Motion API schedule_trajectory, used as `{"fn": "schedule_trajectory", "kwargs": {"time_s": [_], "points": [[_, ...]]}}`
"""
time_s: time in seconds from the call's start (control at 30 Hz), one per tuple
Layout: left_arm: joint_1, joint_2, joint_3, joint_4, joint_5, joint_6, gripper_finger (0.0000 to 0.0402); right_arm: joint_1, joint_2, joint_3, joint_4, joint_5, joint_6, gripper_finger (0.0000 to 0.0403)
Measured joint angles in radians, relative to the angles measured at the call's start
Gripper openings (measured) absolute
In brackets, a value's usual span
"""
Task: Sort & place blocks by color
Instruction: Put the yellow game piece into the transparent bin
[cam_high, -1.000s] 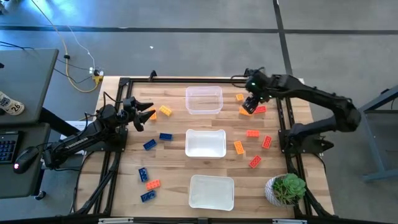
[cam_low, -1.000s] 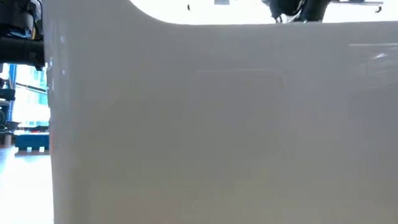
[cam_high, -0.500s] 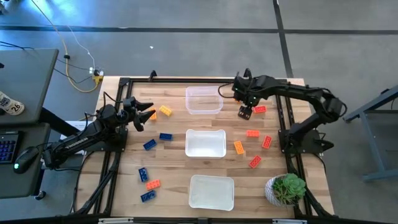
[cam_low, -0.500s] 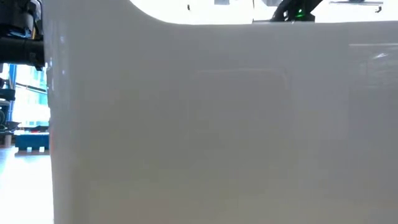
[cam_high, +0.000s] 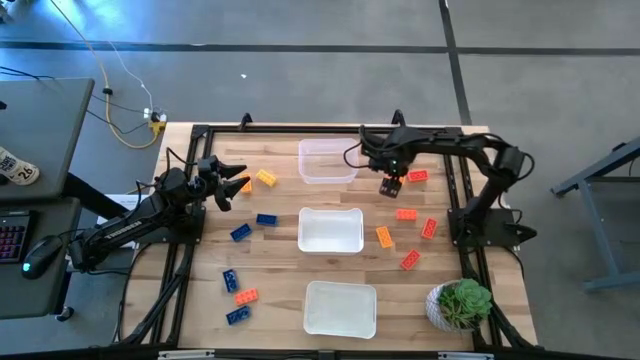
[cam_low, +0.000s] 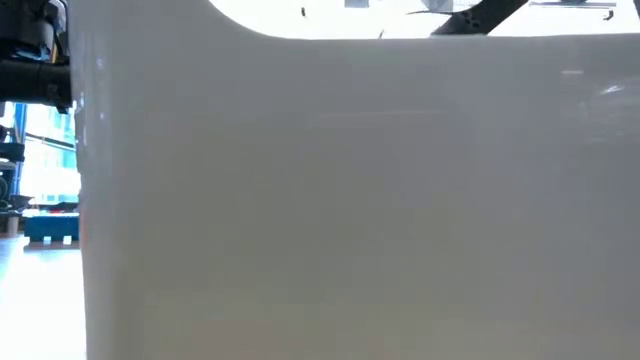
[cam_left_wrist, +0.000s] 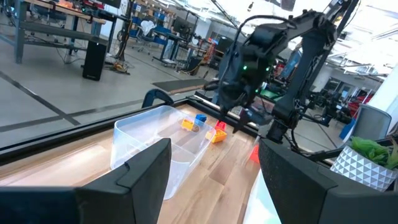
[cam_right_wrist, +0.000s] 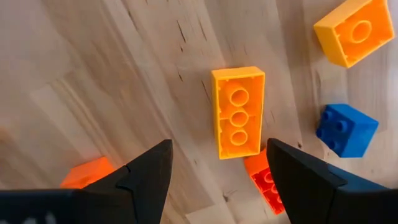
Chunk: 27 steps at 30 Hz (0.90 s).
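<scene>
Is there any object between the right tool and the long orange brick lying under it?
Nothing visible: the open right tool hangs over the long orange studded plastic brick, with other bricks around.

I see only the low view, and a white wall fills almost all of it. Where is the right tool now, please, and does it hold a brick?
Observer: The right tool is over the table beside the far tub, open and holding nothing.
Operator: What lies under it?
Observer: An orange brick lies on the wood, showing between its fingers, with a blue brick nearby.
Operator: And the left tool?
Observer: The left tool waits open near the table's left edge.
</scene>
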Motion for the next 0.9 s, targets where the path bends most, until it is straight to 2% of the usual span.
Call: {"fn": "schedule_trajectory", "kwargs": {"time_s": [0.13,0.43,0.9], "points": [[0.0,0.0,0.0,0.0,0.0,0.0,0.0231,0.0,0.045,0.0,0.008,0.045,0.0,0.0248],[0.0,0.0,0.0,0.0,0.0,0.0,0.0231,-0.018,0.099,0.0,0.017,0.066,0.003,0.0248],[0.0,0.0,0.0,-0.001,0.001,0.0,0.0231,-0.092,0.1,-0.009,0.059,0.02,0.0,0.0248]]}}
